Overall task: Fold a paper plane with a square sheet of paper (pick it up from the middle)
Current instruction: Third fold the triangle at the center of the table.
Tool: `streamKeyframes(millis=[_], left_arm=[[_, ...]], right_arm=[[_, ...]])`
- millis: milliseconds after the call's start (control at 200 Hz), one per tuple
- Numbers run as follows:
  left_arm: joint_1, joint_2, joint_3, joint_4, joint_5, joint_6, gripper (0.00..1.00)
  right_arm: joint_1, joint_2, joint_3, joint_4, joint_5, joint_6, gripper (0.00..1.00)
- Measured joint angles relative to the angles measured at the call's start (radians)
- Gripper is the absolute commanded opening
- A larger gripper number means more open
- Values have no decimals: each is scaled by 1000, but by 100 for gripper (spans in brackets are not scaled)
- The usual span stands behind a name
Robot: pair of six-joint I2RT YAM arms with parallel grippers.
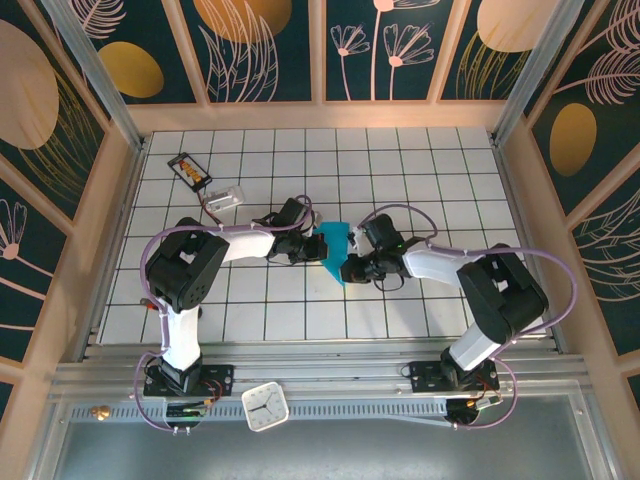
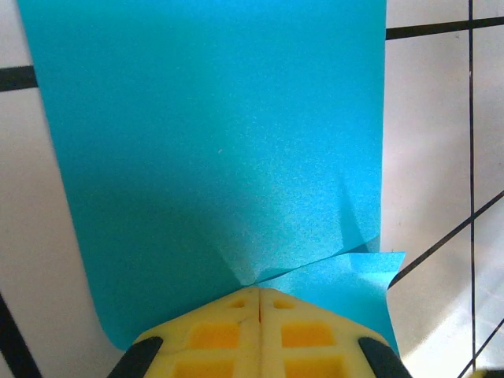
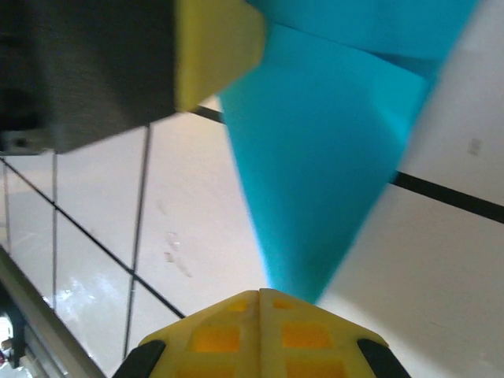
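One puckered paper (image 2: 213, 142) at left hand (image 2: 260, 291)

We're looking into a robot lab cell: left arm (image 1: 185, 268) and right arm (image 1: 500, 290) bolted to an aluminium rail (image 1: 330, 378), a white grid-lined desk (image 1: 400, 150), boxed in by wood-framed printed wall panels (image 1: 265, 50), and a small clock (image 1: 265, 407) up front.

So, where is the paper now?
In the top view the paper is near the centre of the table, between the left gripper and right gripper, both shut on it.
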Motion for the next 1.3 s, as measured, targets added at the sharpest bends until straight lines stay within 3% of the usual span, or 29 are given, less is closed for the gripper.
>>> streamKeyframes(millis=[475,891,1296], left_arm=[[0,3,8,-8,-8,10,0],[-2,6,16,-19,-6,23,0],[-2,10,21,-26,-5,26,0]], right_arm=[[11,170,90,16,-37,-29,0],[-20,129,-24,150,-85,-26,0],[-19,46,-114,151,-80,1,0]])
